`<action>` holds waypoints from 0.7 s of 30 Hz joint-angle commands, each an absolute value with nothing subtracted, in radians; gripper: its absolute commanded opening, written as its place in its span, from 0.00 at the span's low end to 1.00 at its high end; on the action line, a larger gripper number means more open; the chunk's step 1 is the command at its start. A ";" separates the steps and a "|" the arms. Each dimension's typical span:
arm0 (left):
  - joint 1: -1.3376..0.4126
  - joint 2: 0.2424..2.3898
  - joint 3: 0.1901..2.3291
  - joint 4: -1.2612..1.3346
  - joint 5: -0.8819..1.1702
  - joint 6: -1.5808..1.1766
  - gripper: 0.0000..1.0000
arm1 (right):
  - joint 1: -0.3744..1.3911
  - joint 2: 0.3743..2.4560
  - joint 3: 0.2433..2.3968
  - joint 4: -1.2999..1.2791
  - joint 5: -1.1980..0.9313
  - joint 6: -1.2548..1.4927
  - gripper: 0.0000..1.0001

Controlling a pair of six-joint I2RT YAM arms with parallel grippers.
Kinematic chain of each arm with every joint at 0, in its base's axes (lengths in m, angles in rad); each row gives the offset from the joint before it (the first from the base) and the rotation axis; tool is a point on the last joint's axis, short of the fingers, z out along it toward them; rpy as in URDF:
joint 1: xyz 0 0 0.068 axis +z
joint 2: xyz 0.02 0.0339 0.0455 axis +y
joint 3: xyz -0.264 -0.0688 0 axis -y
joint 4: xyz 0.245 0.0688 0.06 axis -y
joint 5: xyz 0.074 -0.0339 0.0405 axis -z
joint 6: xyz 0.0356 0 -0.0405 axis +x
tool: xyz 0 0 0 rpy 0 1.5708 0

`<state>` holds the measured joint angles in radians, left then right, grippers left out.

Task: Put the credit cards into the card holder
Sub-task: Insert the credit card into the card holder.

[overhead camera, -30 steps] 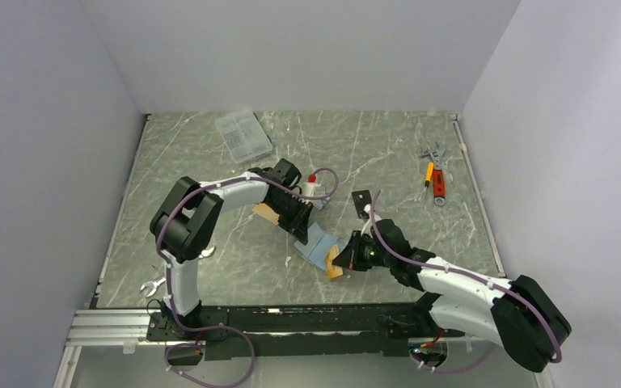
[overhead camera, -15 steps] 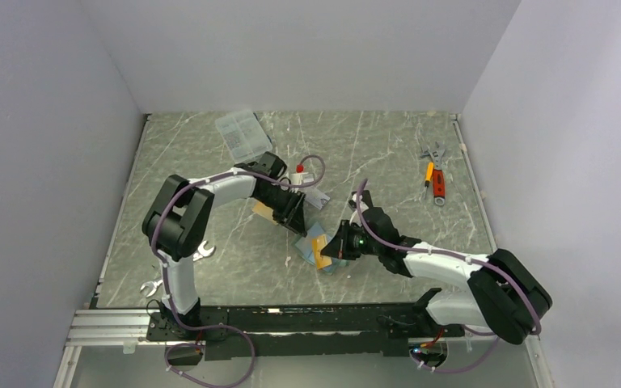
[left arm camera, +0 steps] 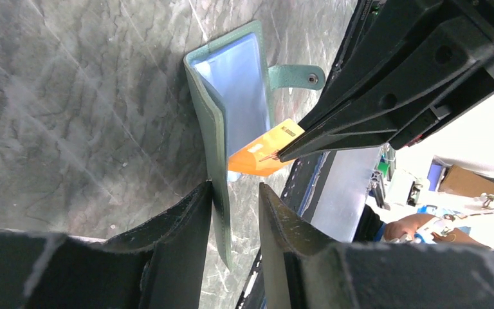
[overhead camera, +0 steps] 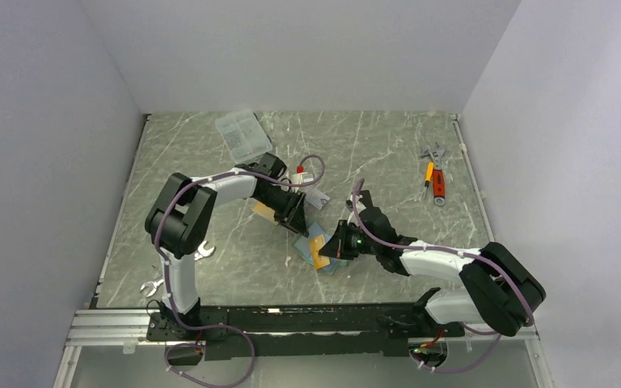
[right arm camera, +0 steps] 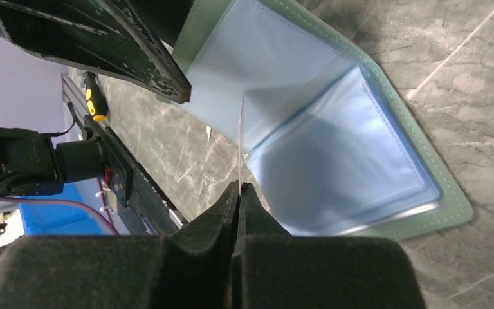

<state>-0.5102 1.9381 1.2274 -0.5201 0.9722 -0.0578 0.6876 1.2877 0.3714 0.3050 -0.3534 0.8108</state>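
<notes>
Right gripper (right arm camera: 239, 188) pinches orange card (left arm camera: 260, 156) — left gripper (left arm camera: 235, 188) part-open astride card holder (left arm camera: 235, 84).

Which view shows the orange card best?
Left wrist: the orange-gold plastic card shows its face, pinched in the right hand at the open grey-green folding wallet. Right wrist sees it edge-on, a thin line. Top external shows only a small orange patch.

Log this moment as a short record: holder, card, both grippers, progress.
card holder: open, light blue lining showing
orange card: pinched at one end, free end over the lining
right gripper: shut on orange card
left gripper: jaws apart, straddling the holder's cover edge
progress: card not visibly seated in a pocket
</notes>
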 commanded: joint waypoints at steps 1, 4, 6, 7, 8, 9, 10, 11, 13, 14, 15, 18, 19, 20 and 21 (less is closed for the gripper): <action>-0.529 1.958 1.256 -0.516 1.004 -0.056 0.38 | 0.684 1.298 0.397 0.381 -0.371 0.802 0.00; -0.542 1.975 1.262 -0.531 0.975 -0.044 0.37 | 0.683 1.309 0.399 0.387 -0.375 0.799 0.00; -0.545 1.981 1.265 -0.537 0.943 -0.043 0.35 | 0.683 1.314 0.397 0.392 -0.376 0.799 0.00; -0.546 1.983 1.266 -0.541 0.925 -0.044 0.33 | 0.683 1.313 0.391 0.394 -0.376 0.800 0.00; -0.546 1.983 1.266 -0.544 0.913 -0.041 0.27 | 0.683 1.309 0.386 0.394 -0.375 0.802 0.00; -0.546 1.982 1.262 -0.544 0.899 -0.042 0.21 | 0.682 1.299 0.378 0.394 -0.374 0.803 0.00; -0.546 1.980 1.253 -0.532 0.883 -0.051 0.15 | 0.683 1.289 0.368 0.393 -0.369 0.804 0.00; -0.546 1.978 1.243 -0.521 0.871 -0.061 0.10 | 0.681 1.275 0.356 0.392 -0.363 0.806 0.00; -0.547 1.976 1.231 -0.512 0.845 -0.075 0.01 | 0.673 1.241 0.327 0.386 -0.348 0.817 0.00; -0.547 1.973 1.228 -0.512 0.832 -0.080 0.00 | 0.668 1.220 0.311 0.385 -0.336 0.824 0.00; -0.546 1.965 1.221 -0.508 0.821 -0.092 0.00 | 0.663 1.200 0.296 0.383 -0.322 0.833 0.00; -0.547 1.939 1.178 -0.461 0.843 -0.142 0.00 | 0.656 1.133 0.257 0.370 -0.250 0.863 0.00; -0.547 1.926 1.158 -0.441 0.844 -0.161 0.00 | 0.654 1.118 0.249 0.364 -0.225 0.873 0.00; -0.548 1.912 1.140 -0.423 0.838 -0.181 0.00 | 0.655 1.108 0.247 0.361 -0.206 0.883 0.00; -0.547 1.901 1.120 -0.407 0.830 -0.203 0.00 | 0.655 1.102 0.248 0.357 -0.187 0.893 0.00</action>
